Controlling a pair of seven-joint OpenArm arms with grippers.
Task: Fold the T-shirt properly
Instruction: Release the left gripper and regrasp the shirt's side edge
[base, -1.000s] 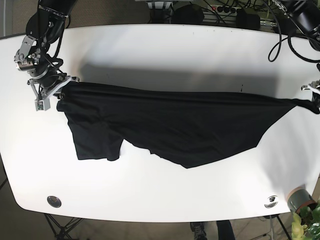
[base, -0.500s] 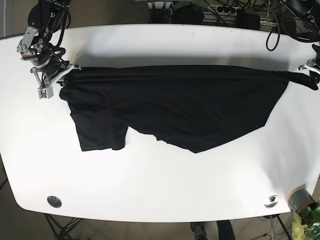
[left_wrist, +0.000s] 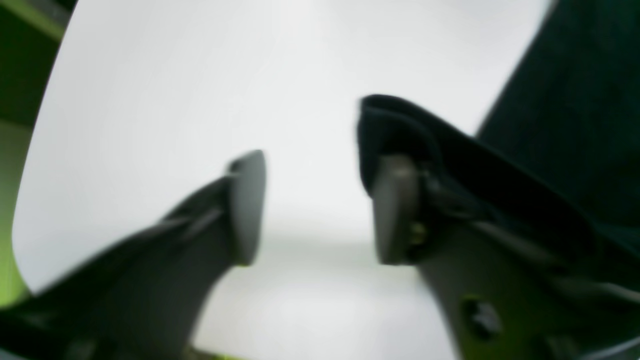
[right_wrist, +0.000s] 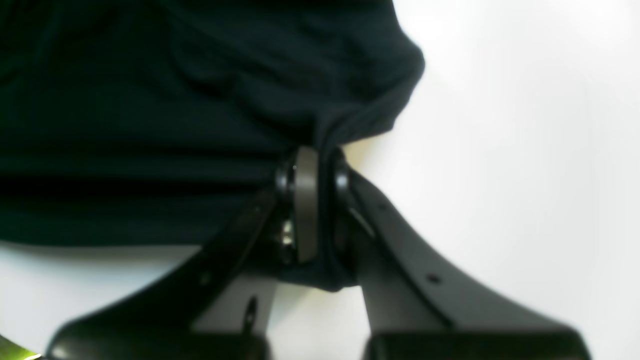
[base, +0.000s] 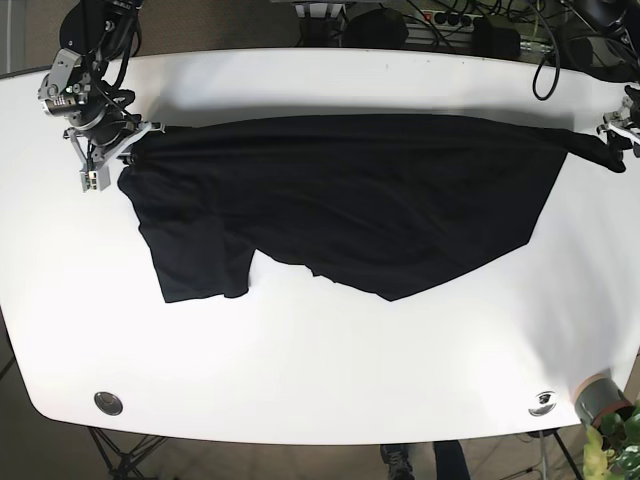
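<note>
Two grippers sit at opposite ends of the T-shirt (base: 340, 200), whose long axis runs across the table (base: 320, 380). The right gripper (right_wrist: 312, 170) pinches one corner; the left gripper (left_wrist: 315, 205) is spread apart, with cloth draped over one finger.

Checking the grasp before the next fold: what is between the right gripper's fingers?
A bunched fold of the black T-shirt is pinched between the right gripper's fingers; how much cloth lies behind them is hidden.

Both wrist views are blurred. In the base view the left gripper (base: 622, 128) sits at the right picture edge, partly cut off and too small to read. The T-shirt (right_wrist: 200, 100) runs past the right wrist view's top and left edges.
</note>
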